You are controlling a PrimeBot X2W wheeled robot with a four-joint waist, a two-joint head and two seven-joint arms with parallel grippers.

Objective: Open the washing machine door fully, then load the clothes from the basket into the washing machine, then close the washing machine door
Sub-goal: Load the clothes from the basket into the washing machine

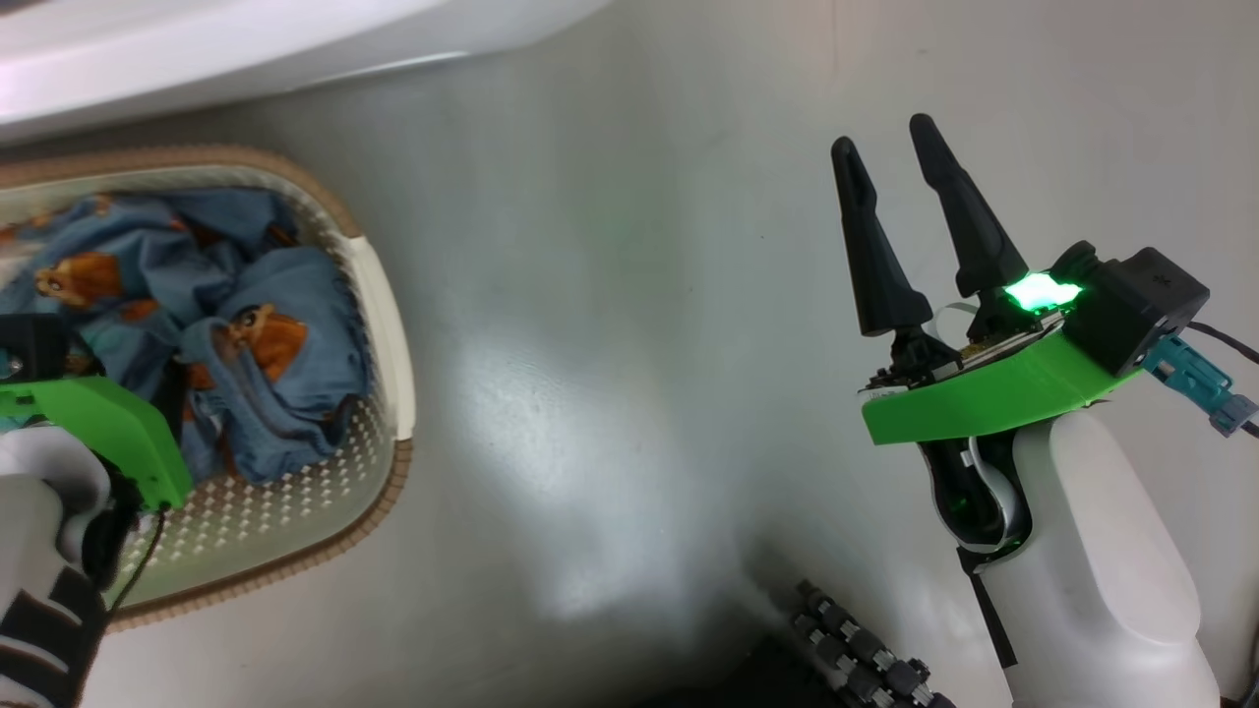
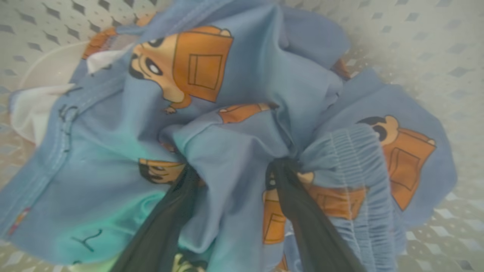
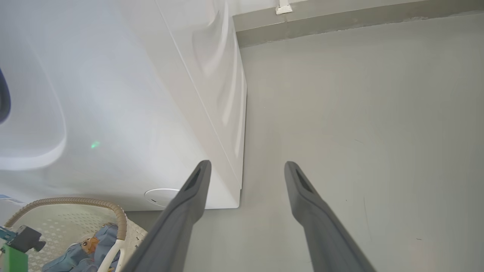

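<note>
With my left gripper [image 2: 234, 166] spread wide, fingers buried in the clothes [image 2: 242, 75] in the basket [image 1: 389, 324], I'd close on a deep fold before lifting, my empty right gripper [image 1: 885, 136] likewise unclenched over the floor [image 1: 629, 344] near the washing machine [image 3: 113, 94].

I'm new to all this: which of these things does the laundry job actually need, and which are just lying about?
Part of the job:
washing machine
perforated basket
blue cartoon-print clothes piled in the basket
white cloth tucked among them

Just there:
grey floor
grey skirting strip along the wall's foot
small white fitting above that strip
</note>
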